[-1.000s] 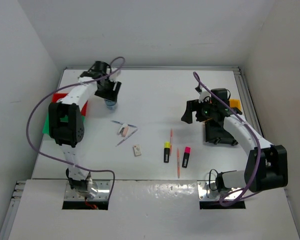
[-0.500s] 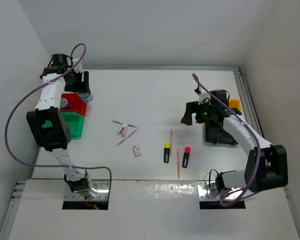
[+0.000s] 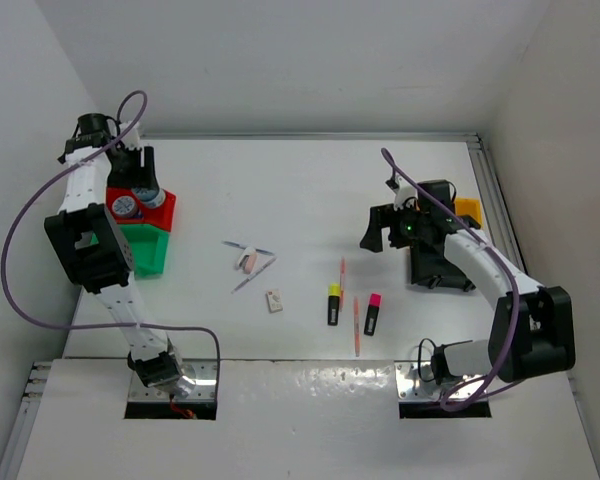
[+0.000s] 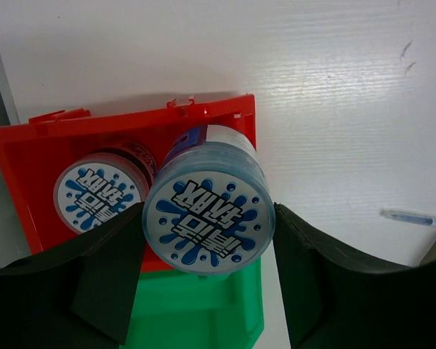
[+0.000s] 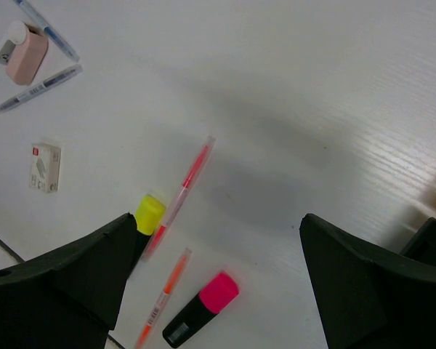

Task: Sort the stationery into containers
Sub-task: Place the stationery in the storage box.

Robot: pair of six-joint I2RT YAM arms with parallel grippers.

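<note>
Left wrist view: left hand (image 4: 206, 243), holding a lidded tub (image 4: 207, 218), has crossed the worktop (image 4: 349, 87) to above the red bin (image 4: 29, 156); release should follow.

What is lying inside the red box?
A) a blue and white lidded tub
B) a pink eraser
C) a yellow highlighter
A: a lidded tub lies inside the red bin, beside the second lidded tub held between the left fingers.
</note>
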